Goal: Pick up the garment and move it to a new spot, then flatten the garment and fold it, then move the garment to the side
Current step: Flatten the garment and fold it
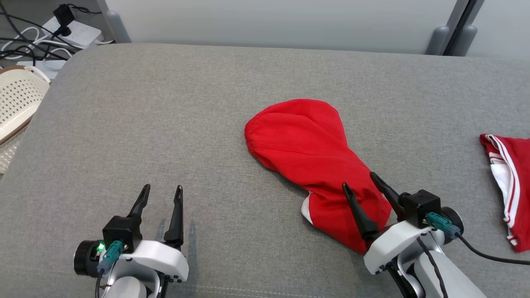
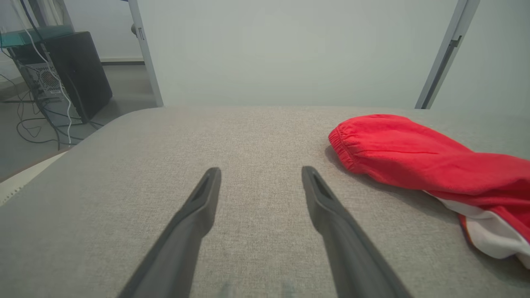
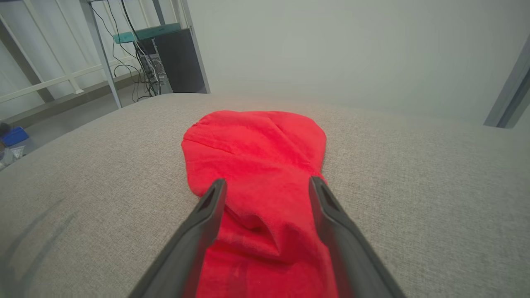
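- Grey woven fabric is seen covering the table [image 1: 174, 124], with a pale wall behind its far edge.
- Off the table's far left corner, a white power strip [image 1: 76, 31] with dark cables and a cream perforated basket [image 1: 18, 99] are seen.
- A dark computer tower [image 2: 78, 70] is shown on the floor beyond the table in both wrist views.
- The red garment [image 1: 302, 140] is laid right of the table's centre, bunched into a long shape, with its gathered elastic edge turned toward the left side and a patch of white showing at its near end.
- The right tool [image 1: 359, 180] is held wide, its fingers spread over the near end of the garment. In the right wrist view the red cloth [image 3: 252, 145] is seen between and beyond the fingers. Whether the cloth is touched cannot be told.
- The left tool [image 1: 162, 189] is held wide as well, over bare fabric at the near left, well apart from the garment, with nothing between its fingers.
- A second red piece of clothing with white stripes [image 1: 507, 182] is laid at the table's right edge.
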Motion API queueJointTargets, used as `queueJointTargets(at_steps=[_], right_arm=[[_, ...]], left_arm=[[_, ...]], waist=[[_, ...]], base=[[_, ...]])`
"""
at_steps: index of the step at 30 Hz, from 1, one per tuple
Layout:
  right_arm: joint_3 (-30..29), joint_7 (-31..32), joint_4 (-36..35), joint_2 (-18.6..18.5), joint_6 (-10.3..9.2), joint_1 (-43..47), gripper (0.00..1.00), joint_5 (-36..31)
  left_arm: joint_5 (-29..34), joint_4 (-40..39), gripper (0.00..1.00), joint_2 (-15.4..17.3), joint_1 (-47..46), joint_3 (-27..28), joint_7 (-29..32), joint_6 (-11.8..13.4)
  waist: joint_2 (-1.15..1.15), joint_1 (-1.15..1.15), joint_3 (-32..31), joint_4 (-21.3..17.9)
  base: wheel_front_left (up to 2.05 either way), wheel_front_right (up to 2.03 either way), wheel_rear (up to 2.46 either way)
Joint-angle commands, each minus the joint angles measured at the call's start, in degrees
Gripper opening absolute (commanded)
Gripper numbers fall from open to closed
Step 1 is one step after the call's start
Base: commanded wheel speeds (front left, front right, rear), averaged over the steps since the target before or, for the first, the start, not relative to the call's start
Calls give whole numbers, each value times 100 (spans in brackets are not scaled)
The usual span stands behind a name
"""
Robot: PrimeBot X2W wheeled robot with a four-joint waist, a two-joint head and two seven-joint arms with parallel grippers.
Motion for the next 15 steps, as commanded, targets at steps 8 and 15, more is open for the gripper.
queueJointTargets(at_steps=[8, 15], right_arm=[[186, -35, 351, -70, -1, -136, 100, 24], [164, -35, 606, -77, -1, -253, 100, 28]], left_arm=[[120, -168, 100, 7, -9, 340, -28, -122], [-33, -164, 100, -1, -59, 215, -28, -107]], waist=[[0, 0, 67, 149], [0, 0, 121, 274]], base=[[0, 0, 0], [0, 0, 0]])
